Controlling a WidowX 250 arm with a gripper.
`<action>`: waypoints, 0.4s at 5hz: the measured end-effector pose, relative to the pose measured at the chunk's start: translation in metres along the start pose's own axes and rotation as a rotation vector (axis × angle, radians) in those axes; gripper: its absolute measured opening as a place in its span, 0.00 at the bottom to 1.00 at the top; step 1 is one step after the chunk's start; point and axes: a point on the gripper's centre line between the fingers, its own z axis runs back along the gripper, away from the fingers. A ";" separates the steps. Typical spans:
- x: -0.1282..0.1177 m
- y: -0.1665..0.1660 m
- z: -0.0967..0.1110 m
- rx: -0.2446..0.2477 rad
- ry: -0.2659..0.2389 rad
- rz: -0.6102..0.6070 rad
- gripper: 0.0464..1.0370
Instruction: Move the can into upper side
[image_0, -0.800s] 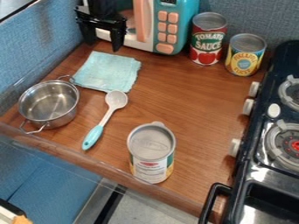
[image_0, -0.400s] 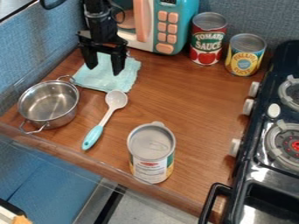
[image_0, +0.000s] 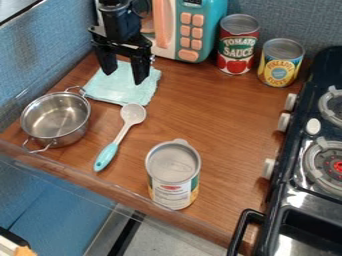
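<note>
Three cans are seen standing upright on one wooden counter (image_0: 224, 120). The front can (image_0: 172, 192), one of the three, is placed close to the counter's front edge, apart from the other two, and is touched by nothing but the surface beneath it. At the back, the red-labelled can (image_0: 237, 52) and the yellow-and-blue can (image_0: 279, 67) are set near each other, the first just beside one toy microwave (image_0: 212, 32) on which seven pink buttons are counted, six small and one wide. One black gripper (image_0: 124, 78) is held over one pale blue cloth (image_0: 119, 94), toward the upper left; its two fingers are spread apart, pointed downward, with nothing gripped between them, and the front can is well apart from it. At the left, one metal pot (image_0: 70, 135) with two handles is rested near the cloth. Between the pot and the front can, one spoon (image_0: 121, 134) is laid at a slant, its pale bowl pointed toward the back and its blue handle toward the front edge. Along the right side, one dark stove (image_0: 284, 200) is placed, on which four light knobs and two burners can be counted, the farther burner being cut off by the view's edge.
</note>
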 end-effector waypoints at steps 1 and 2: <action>-0.029 -0.019 0.003 -0.010 0.023 -0.023 0.96; -0.061 -0.051 0.012 0.008 0.031 -0.090 0.96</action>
